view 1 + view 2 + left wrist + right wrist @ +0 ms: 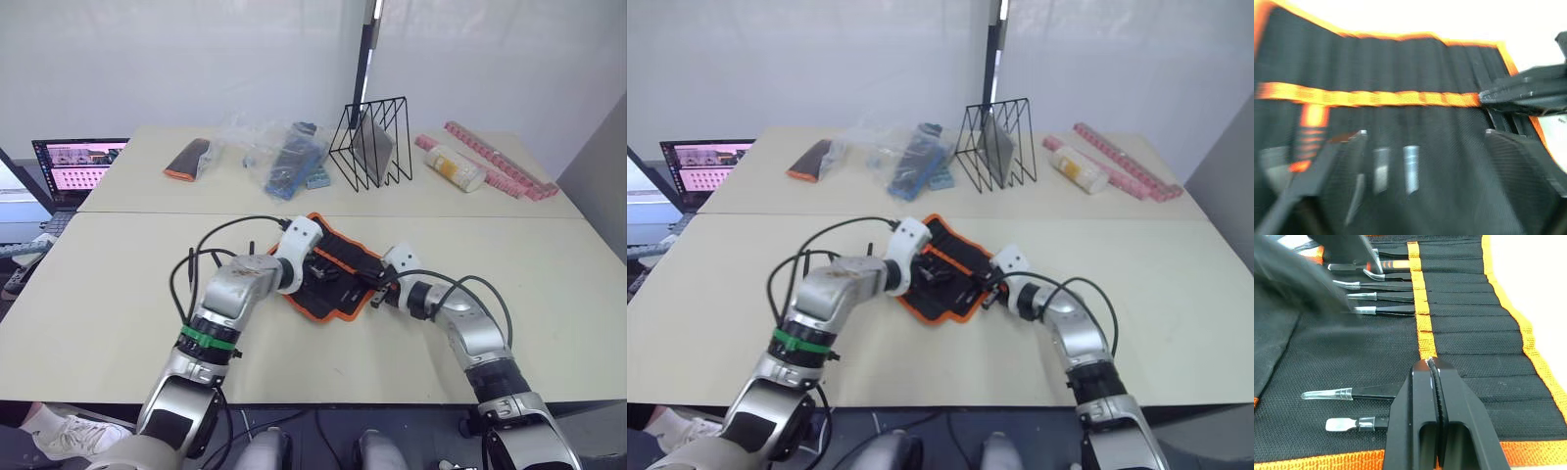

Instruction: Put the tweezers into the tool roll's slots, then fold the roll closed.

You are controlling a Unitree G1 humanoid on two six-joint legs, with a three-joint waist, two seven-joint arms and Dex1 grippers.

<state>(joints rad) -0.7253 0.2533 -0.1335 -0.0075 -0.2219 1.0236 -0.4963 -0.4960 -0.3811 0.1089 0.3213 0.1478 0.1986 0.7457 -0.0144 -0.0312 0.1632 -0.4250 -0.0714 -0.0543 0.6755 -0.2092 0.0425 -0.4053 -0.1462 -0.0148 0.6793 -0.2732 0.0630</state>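
Note:
The tool roll (343,253), black with orange binding, lies unrolled on the near table between my two arms. Several tweezers (1381,310) sit in its slots under the orange band (1422,323), their metal tips sticking out. Two more tweezers (1327,394) lie in slots beside my right gripper (1429,363). That gripper is shut, its tip touching the orange band at the roll's right end (375,292). I cannot tell whether it pinches the fabric. My left gripper (1424,132) hovers open over the roll's left part (315,269), its fingers spread either side of the metal tips (1410,166).
On the far table stand a black wire rack (372,142), a clear plastic bag of blue items (284,157), a small black-and-orange pouch (188,159), a pale cylinder (456,168) and pink strips (495,162). A laptop (78,166) sits at the far left.

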